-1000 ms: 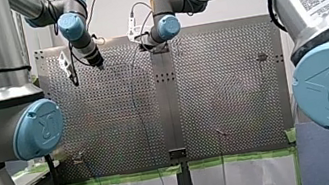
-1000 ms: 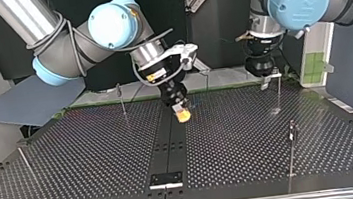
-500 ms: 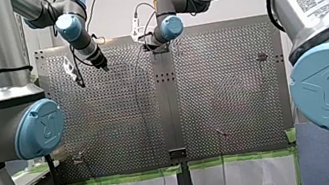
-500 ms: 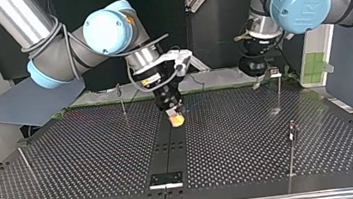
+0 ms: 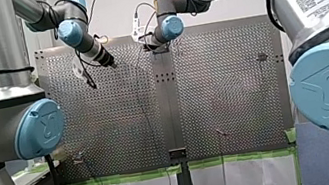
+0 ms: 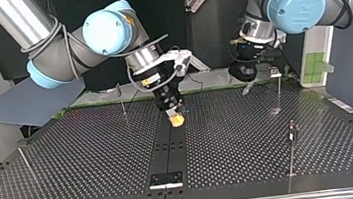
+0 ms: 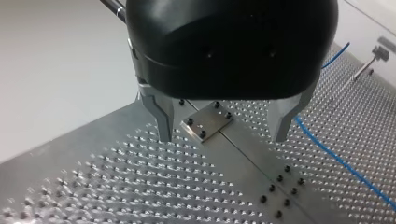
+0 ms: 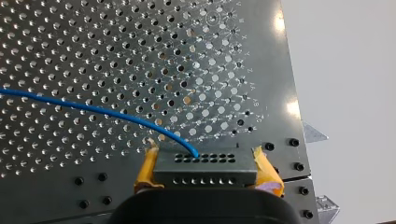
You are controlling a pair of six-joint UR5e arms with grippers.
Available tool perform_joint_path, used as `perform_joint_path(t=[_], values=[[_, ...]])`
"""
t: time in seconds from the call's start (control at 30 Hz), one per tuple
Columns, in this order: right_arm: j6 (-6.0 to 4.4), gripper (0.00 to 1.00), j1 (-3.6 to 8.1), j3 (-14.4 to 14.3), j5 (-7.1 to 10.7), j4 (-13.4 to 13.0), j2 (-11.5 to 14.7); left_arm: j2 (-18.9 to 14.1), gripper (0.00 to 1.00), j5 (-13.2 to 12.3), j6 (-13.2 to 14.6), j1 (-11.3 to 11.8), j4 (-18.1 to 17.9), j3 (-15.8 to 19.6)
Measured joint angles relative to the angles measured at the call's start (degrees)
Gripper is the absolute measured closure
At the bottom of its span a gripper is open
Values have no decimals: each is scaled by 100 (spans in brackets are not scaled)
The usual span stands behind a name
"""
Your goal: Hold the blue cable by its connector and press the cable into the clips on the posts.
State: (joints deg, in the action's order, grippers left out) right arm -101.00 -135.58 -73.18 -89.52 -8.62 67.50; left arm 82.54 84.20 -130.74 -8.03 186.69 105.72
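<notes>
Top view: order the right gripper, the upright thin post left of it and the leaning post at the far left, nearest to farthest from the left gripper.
From my open left gripper:
1. My right gripper, shut on the connector, mid-view.
2. Upright thin post, left of the middle.
3. Leaning post, far left.

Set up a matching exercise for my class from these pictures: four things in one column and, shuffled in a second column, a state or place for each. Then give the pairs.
Column one
1. left gripper
2. right gripper
3. blue cable
4. connector

Column two
A. runs out over the perforated table
B. open, holding nothing
C. held between yellow pads
D. shut

Pairs: 1-B, 2-D, 3-A, 4-C
</notes>
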Motion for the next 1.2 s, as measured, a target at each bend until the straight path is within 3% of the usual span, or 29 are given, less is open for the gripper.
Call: perform_joint_path(t=[0.27,0.8,1.2], values=[[0,100,1,-1,4,0,0,52,0,-360,-360,-5,-359,291],[0,100,2,-1,13,8,0,68,0,-1132,-1133,1,-1128,327],[-8,100,2,-4,16,5,-2,354,0,-1707,-1706,-39,-1349,327]])
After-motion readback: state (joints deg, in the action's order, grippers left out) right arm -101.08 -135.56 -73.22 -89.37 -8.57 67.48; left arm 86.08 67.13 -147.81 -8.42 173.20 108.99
